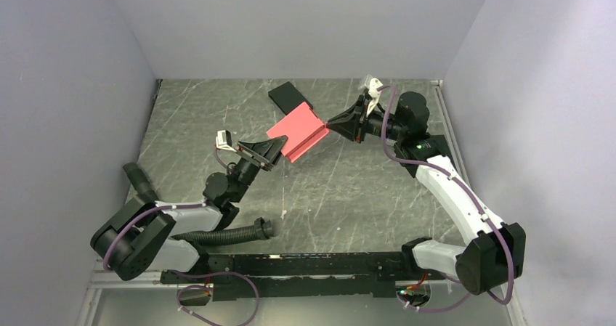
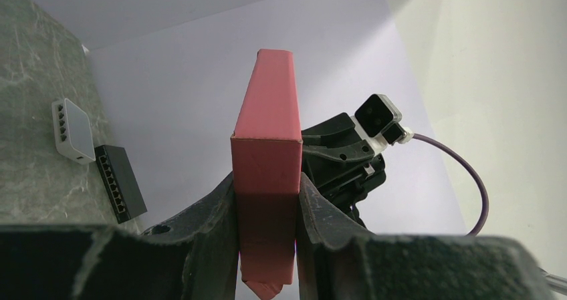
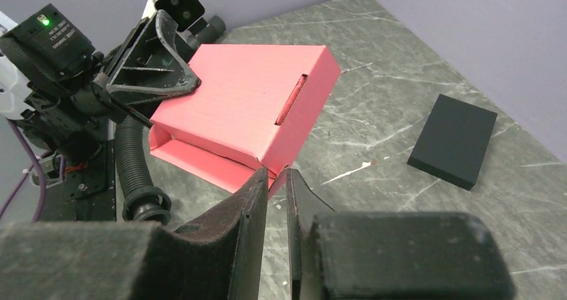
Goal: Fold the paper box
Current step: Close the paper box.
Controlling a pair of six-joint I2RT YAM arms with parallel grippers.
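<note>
Holding status: paper box (image 1: 298, 130) is suspended between both arms over the far-centre area of the table (image 1: 349, 195), off the surface. L gripper (image 1: 274, 152) clamps the box's near-left end; its wrist view shows one finger (image 2: 220, 206) pressed flat against each side panel. R gripper (image 3: 276, 180) meets the box's right corner. Its jaws stand narrowly apart w/ the corner right at the tips, so cannot tell whether it is pinched. Box is part-formed: top panel w/ a slot (image 3: 292, 99), one end open. Beyond the box, twd the far edge, lies a black network switch (image 1: 290, 95), w/ a white switch (image 2: 70, 129) just beside it.
</note>
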